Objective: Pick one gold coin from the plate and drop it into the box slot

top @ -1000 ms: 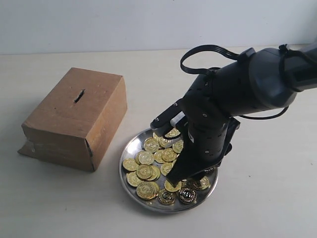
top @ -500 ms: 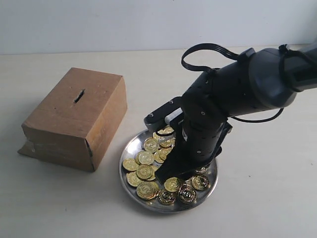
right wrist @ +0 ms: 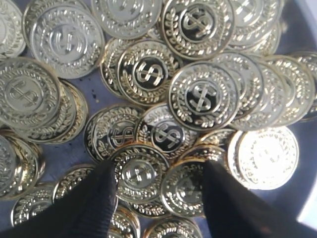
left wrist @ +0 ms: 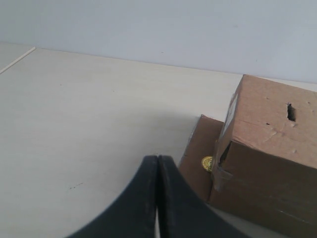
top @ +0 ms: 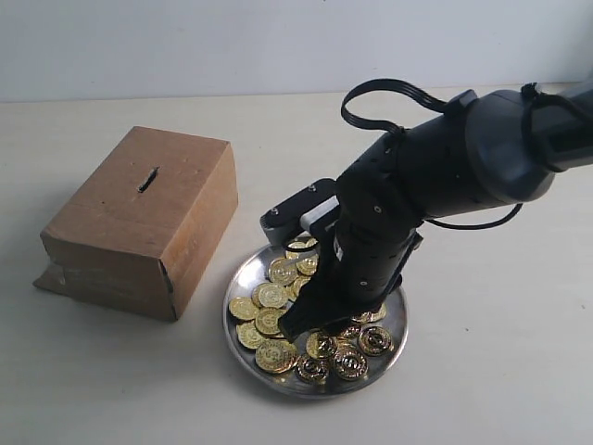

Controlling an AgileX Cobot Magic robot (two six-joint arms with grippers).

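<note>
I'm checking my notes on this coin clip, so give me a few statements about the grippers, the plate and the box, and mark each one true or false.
1. The right gripper is down over the gold coins in the plate. True.
2. Its fingers are pressed together. False: they stand apart, with coins between them.
3. The slot is cut in the top face of the box. True.
4. The left gripper holds a coin. False: it is shut, with no coin seen between its fingers.
5. The plate sits on the box. False: it rests on the table beside the box.
</note>
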